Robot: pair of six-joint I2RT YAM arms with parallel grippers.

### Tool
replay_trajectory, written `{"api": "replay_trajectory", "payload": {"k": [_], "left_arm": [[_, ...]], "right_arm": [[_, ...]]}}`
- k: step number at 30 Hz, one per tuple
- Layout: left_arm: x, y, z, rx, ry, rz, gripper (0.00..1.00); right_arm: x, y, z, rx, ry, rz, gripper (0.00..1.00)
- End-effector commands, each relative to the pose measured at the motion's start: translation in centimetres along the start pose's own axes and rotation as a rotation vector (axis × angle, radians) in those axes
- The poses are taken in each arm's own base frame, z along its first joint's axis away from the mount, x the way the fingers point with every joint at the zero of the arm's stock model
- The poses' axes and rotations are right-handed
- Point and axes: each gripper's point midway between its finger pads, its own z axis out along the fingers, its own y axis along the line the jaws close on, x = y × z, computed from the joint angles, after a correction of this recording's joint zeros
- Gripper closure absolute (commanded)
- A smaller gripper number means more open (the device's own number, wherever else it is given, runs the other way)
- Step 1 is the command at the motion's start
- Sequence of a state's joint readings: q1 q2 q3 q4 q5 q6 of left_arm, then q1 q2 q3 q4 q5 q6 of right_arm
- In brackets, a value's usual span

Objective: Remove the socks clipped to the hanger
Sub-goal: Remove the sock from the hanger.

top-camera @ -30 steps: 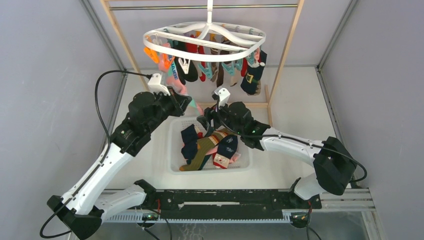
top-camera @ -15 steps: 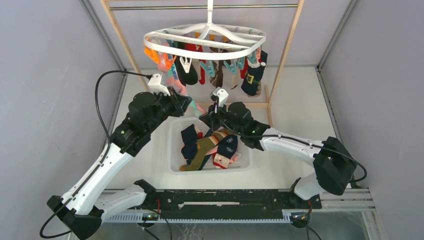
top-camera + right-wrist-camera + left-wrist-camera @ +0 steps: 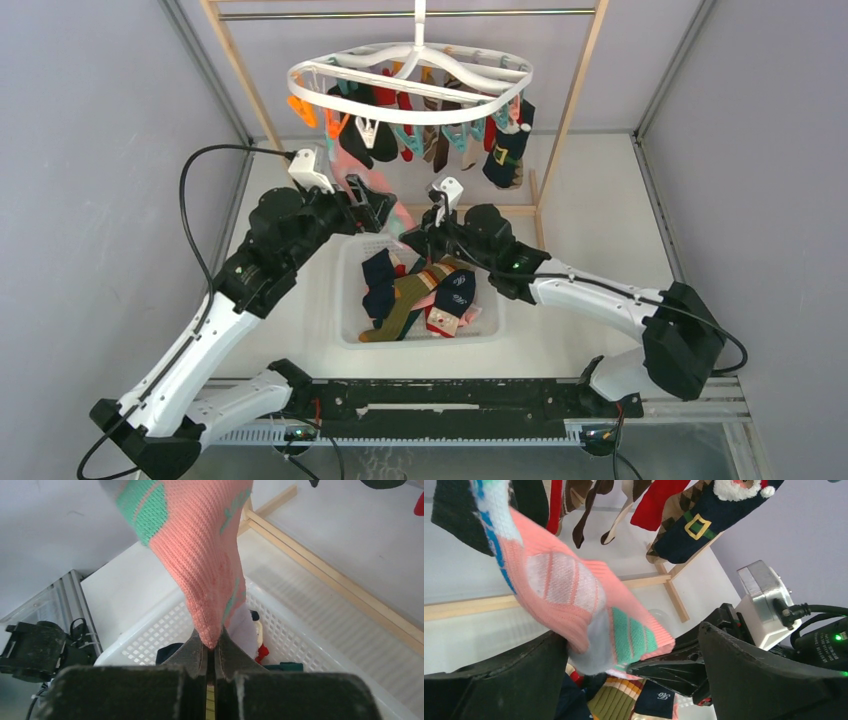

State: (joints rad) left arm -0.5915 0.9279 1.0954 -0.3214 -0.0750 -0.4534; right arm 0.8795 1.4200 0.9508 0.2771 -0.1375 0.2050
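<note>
Where the white bench meets plain grey walls on three sides, a wooden rack frame stands with the white hanger hung from its top bar, and socks dangle from the clips. Below it on the bench sits a white mesh basket with more socks heaped inside. A salmon sock hangs between the wide-apart fingers of the left claw, while the right claw is pinched together on its toe. The sock's upper end is blurred in the top view and cut off in both wrist views, so whether a clip grips it cannot be told. A dark sock in the basket carries a small white script mark, too small to read; a Santa sock on the hanger shows a face and a belt buckle
</note>
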Motion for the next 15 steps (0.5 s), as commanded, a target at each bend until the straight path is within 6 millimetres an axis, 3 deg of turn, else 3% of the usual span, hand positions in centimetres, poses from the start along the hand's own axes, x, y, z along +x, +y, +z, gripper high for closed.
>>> {"api": "replay_trajectory", "payload": {"k": [1,15], "left_arm": [[-0.8,-0.1,-1.0,0.01,-0.044,0.002,0.0],[0.9,1.2,-4.1,-0.004,-0.051,-0.025,0.0]], "right_arm": [[-2.2,1.5,-1.7,-0.044,-0.078,0.024,1.0],[0.7,0.7,-4.6,-0.018,-0.047,0.059,1.0]]}}
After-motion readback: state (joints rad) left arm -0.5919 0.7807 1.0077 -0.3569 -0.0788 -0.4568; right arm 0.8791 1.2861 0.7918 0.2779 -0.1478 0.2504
